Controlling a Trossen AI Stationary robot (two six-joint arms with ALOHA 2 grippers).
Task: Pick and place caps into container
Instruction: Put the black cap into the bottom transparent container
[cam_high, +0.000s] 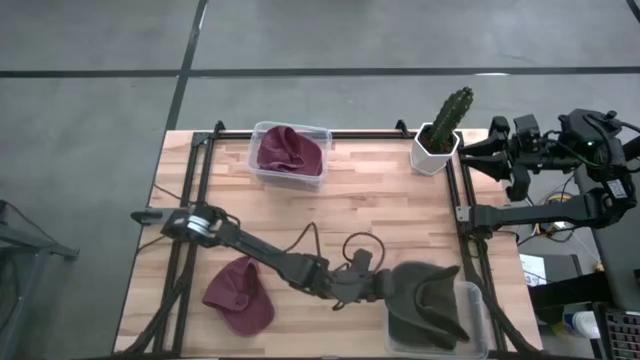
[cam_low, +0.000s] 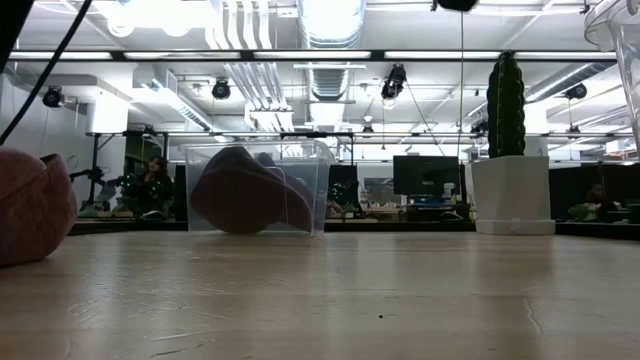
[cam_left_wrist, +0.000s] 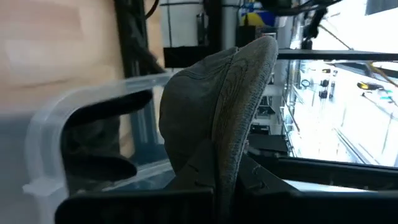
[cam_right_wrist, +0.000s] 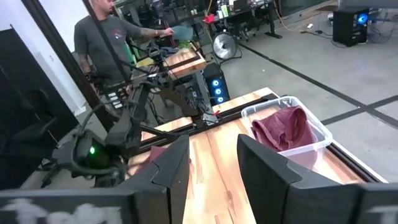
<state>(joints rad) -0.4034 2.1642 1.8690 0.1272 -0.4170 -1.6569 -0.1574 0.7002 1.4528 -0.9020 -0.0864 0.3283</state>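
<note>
The left gripper (cam_high: 385, 290) is pinched tight on the green cap (cam_high: 425, 300), holding it over the clear box (cam_high: 478, 322) at the desk's near right corner. One red cap (cam_high: 288, 150) already sits in the far box (cam_high: 322, 138). Another red cap (cam_high: 240, 293) waits near the left edge.

The left arm stretches toward 4 o'clock, its tool (cam_left_wrist: 217, 180) clamped shut. The right tool (cam_right_wrist: 214, 171), at 2 o'clock, seems parted.

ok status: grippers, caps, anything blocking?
Left gripper shut on olive cap, over near-right bin. Right gripper parked off table, fingers apart. Maroon cap loose on table; another in far bin. Nothing blocking.
</note>
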